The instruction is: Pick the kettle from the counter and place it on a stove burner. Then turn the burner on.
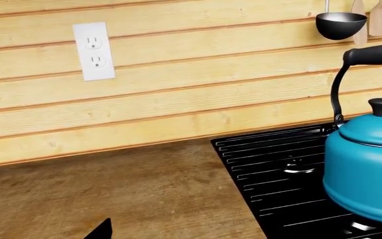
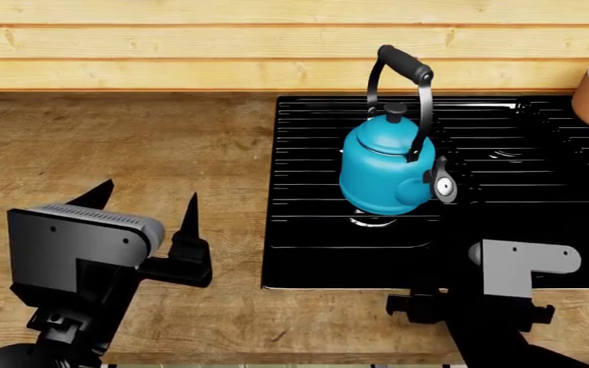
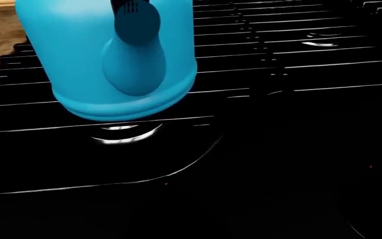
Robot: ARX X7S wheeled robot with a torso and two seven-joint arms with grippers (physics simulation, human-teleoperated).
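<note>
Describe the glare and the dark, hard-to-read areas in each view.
Head view: white glints on the glossy stove burner grates; right gripper lost against black. Right wrist view: mostly black cooktop, thin highlights only; the kettle evenly lit. Left wrist view: bright, sharp, soft kettle sheen.

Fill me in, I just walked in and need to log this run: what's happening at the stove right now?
A two-armed robot is working on putting a kettle on the stove. The kettle already stands on the black cooktop, over a front burner, with nothing gripping it. The left gripper is open above the wooden counter, off to the side. The right arm is low in front of the stove; its gripper cannot be made out. No knob is visible, so whether the burner is on is unclear.
</note>
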